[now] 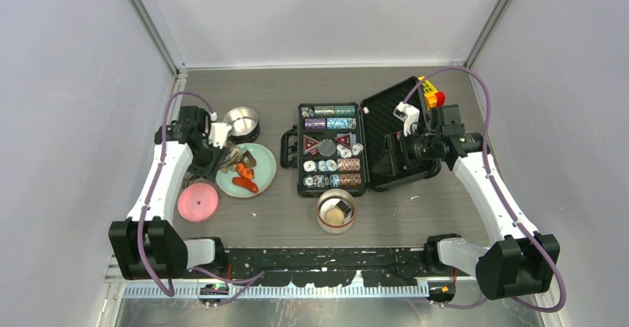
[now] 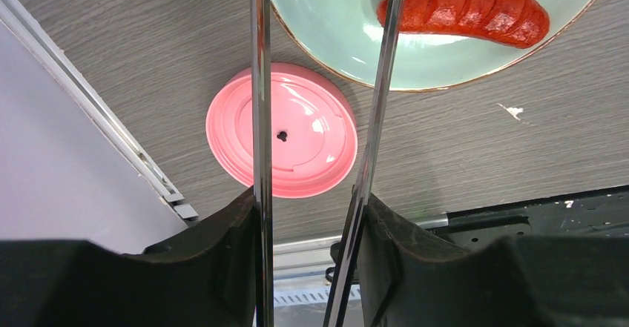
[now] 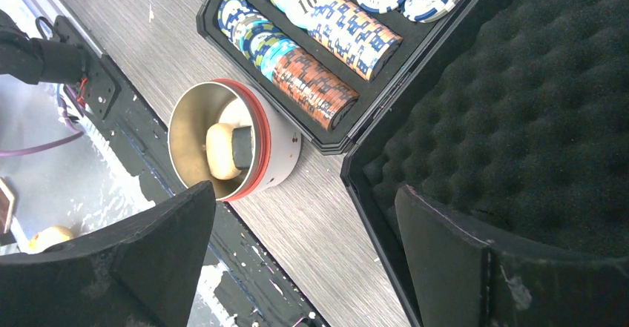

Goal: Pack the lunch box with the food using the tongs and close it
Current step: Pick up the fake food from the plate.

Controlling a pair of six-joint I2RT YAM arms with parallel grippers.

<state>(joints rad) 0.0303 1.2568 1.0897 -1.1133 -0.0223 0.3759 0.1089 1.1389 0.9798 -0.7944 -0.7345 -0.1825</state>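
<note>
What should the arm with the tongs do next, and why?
Probably lower the tongs and pinch a sausage: the left gripper holds them with prongs apart over the plate, where sausages lie unpacked, while the open tub shows a biscuit and dark block.

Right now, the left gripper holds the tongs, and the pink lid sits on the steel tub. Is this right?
No. The left gripper does hold the tongs, but the pink lid lies on the table beside the plate; the top view shows the steel tub open.
</note>
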